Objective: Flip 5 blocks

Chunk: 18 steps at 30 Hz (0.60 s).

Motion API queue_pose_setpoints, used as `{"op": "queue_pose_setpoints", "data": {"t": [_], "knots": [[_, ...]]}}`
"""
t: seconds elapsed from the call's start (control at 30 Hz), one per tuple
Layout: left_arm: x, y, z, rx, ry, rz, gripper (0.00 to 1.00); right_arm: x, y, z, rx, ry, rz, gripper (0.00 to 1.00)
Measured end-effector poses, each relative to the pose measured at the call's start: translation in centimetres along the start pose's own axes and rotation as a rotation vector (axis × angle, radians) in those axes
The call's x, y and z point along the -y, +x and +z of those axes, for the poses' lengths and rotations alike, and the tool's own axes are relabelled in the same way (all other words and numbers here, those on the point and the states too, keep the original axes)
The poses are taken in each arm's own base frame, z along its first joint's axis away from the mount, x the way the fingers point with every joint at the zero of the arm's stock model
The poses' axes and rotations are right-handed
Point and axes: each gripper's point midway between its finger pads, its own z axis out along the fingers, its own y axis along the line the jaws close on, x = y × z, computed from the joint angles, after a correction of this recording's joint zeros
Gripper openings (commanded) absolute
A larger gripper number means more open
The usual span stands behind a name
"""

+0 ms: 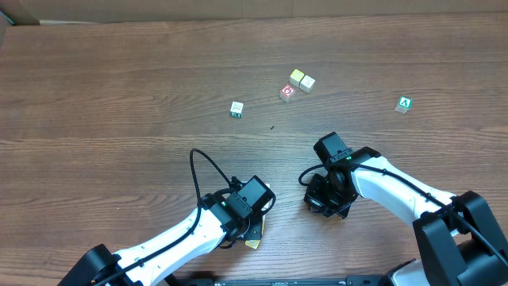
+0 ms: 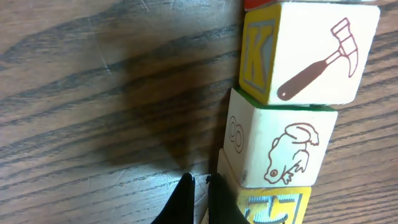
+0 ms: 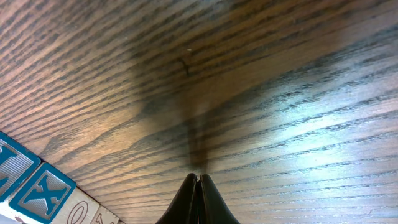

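Three pale blocks show from overhead: a touching pair (image 1: 297,77) (image 1: 307,83) at the back and a single one (image 1: 236,109) to their left. In the left wrist view a cream block with a hammer (image 2: 311,53) and one with a frog (image 2: 280,146) lie in a row, with a yellow-framed block (image 2: 277,208) below them. My left gripper (image 2: 199,182) is shut and empty on the table just left of that row. My right gripper (image 3: 198,178) is shut, empty, tips close over bare wood. From overhead both grippers (image 1: 252,208) (image 1: 329,199) sit near the front, fingers hidden under the wrists.
A red-faced cube (image 1: 287,92) lies beside the back pair. A green cube with a white A (image 1: 405,104) sits far right. Blue-framed letter blocks (image 3: 43,190) lie at the lower left of the right wrist view. A yellow corner (image 1: 254,242) peeks from under the left arm.
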Motion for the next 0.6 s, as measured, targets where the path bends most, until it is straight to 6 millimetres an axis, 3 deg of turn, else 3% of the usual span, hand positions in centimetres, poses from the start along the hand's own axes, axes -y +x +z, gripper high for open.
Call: {"op": "queue_pose_setpoints", "data": {"t": [0.33, 0.6], "knots": [[-2.8, 2.6, -0.3, -0.098, -0.123, -0.059, 0.04, 0.0, 0.0, 0.0, -0.002, 0.0, 0.0, 0.04], [-1.4, 3.6, -0.4, -0.165, -0.044, -0.066, 0.04, 0.0, 0.1, 0.0, -0.004, -0.001, 0.0, 0.04]]}}
